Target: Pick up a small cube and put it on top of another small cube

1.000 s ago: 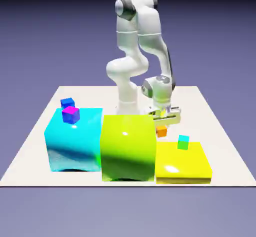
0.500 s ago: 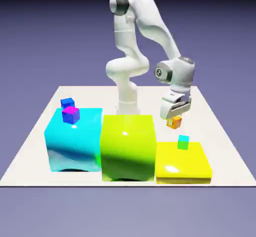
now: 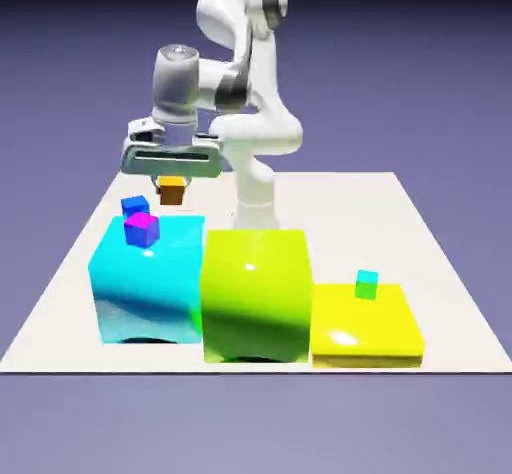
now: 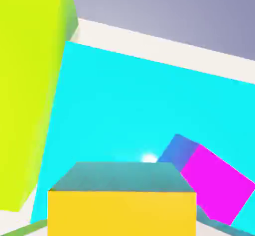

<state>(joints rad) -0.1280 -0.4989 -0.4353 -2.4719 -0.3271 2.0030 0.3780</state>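
Gripper [image 3: 172,176] is clamped on the orange cube [image 3: 172,191], above and just beside the magenta cube [image 3: 141,227] on the cyan block [image 3: 145,280]. Risk, as judged: an off-centre release would let it topple off that small top.

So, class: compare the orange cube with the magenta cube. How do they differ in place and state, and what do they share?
The orange cube hangs in the air, held in the gripper; the magenta cube rests on the cyan block. The orange cube touches no other cube; the magenta cube sits alone on the block. Both are tiny next to the big blocks.
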